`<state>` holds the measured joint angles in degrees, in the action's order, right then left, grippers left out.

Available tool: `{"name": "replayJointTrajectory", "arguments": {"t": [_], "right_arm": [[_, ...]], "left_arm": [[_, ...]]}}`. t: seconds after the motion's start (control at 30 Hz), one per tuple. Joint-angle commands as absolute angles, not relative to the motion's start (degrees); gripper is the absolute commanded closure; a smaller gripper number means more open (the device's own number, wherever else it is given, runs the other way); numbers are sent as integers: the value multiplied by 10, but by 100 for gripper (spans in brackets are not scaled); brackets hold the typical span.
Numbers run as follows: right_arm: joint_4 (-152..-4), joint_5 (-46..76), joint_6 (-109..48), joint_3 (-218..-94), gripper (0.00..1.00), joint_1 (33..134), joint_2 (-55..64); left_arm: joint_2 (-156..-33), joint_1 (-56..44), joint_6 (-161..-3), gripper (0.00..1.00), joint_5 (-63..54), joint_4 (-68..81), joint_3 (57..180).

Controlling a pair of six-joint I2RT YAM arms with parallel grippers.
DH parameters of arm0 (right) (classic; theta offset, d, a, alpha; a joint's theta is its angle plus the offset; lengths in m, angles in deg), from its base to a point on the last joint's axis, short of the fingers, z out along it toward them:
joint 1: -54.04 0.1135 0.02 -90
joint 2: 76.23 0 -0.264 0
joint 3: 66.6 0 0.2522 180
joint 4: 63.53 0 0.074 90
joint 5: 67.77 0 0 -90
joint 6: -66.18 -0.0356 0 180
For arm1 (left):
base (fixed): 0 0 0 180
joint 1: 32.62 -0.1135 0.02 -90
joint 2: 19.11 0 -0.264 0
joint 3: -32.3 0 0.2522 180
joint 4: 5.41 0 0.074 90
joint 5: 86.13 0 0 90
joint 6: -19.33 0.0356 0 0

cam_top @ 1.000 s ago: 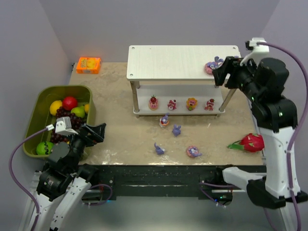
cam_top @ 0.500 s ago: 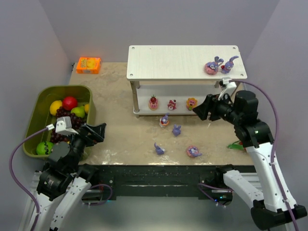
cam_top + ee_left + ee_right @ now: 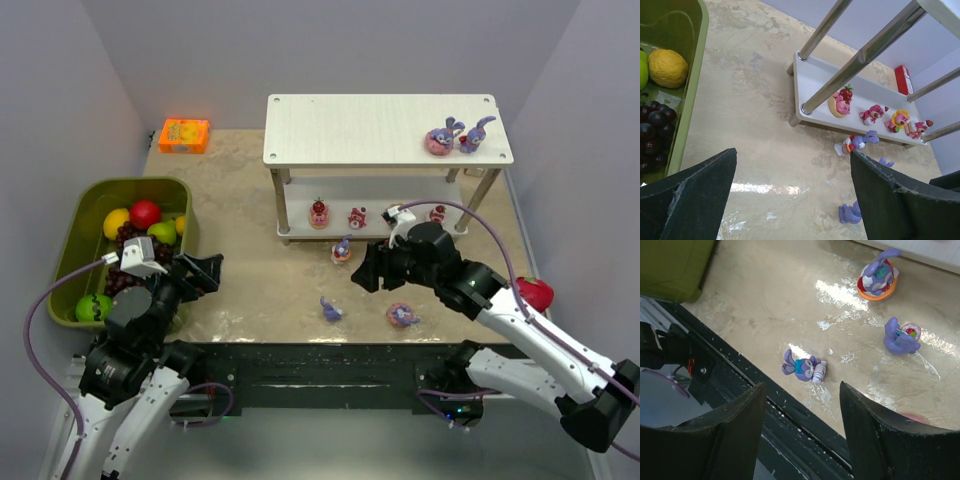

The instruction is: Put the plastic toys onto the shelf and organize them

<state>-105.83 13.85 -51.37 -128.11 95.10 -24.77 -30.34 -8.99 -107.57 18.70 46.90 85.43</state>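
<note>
PLASTIC TOYS, PARTLY SHELVED: Two purple-blue toys, a donut-base bunny and a plain bunny, stand side by side at the right end of the top board of the shelf. On the lower board, four cake-like figures line up in a row, seen clearly from the left wrist. From above, the right arm covers part of that row.

More bunnies are on the desk in front of the shelf. An upright bunny on an orange-rimmed base stands just before the lower board, with another bunny near it. A lying bunny rests on its side close to the desk's near edge, and a bunny on a pink donut sits to its right.

The right gripper hangs over this group, fingers spread wide with nothing between them. The lying bunny shows in the gap.

The left gripper is held above the desk's left side beside the olive-green bin, its fingers likewise apart and holding nothing. The bin holds fruit, among them a yellow fruit and dark grapes.

An orange box sits at the far left corner. A pink-red dragon fruit peeks from behind the right arm.
</note>
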Motion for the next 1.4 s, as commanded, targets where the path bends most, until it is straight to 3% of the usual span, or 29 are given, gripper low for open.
{"name": "replayJointTrajectory", "arguments": {"t": [0.0,0.33,0.4,0.5,0.83,1.37], "right_arm": [[-1003,204,-540,-1276,36,997,-239],[-982,260,-573,-1242,39,1097,-189],[-984,273,-584,-1234,48,1110,-185],[-1000,310,-614,-1223,70,1121,-180],[-937,393,-682,-1174,98,1128,-101],[-776,337,-711,-1107,100,1129,8]], "left_arm": [[-315,-93,-1083,0,196,458,864],[-314,-93,-1085,1,198,461,865],[-317,-93,-1084,0,197,460,866],[-319,-93,-1084,1,197,460,865],[-315,-93,-1085,1,197,461,865],[-308,-93,-1086,0,197,462,866]]}}
